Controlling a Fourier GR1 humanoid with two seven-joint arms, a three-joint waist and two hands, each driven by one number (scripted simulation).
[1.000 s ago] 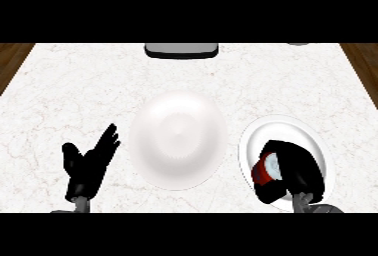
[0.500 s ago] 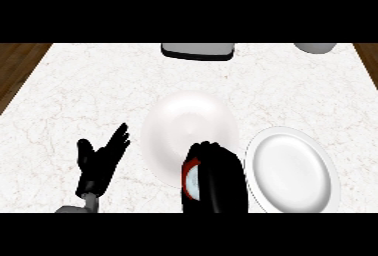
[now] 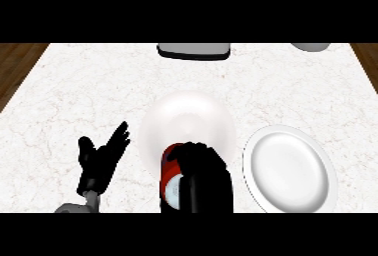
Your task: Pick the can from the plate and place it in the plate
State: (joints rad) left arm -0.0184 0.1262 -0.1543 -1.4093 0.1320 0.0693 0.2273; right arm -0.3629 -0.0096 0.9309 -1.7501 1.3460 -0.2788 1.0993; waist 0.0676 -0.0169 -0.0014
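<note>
A red can [image 3: 172,172] with a pale lid end shows under my right hand [image 3: 199,175], whose black fingers curl round it. The can hangs over the near edge of the pinkish-white plate [image 3: 188,122] in the middle of the counter. To the right lies a white rimmed plate [image 3: 289,168] with nothing on it. My left hand [image 3: 103,157] rests open at the lower left, fingers up, apart from both plates. Most of the can is hidden by the right hand.
A grey and black appliance [image 3: 193,50] stands at the counter's far edge. A grey round object [image 3: 311,46] sits at the far right corner. Wooden floor [image 3: 18,65] shows beyond the marble counter's left and right edges.
My right hand has carried the can leftward off the white rimmed plate to the near edge of the middle plate. The view has shifted, so both plates appear further right. The left hand stays open.
</note>
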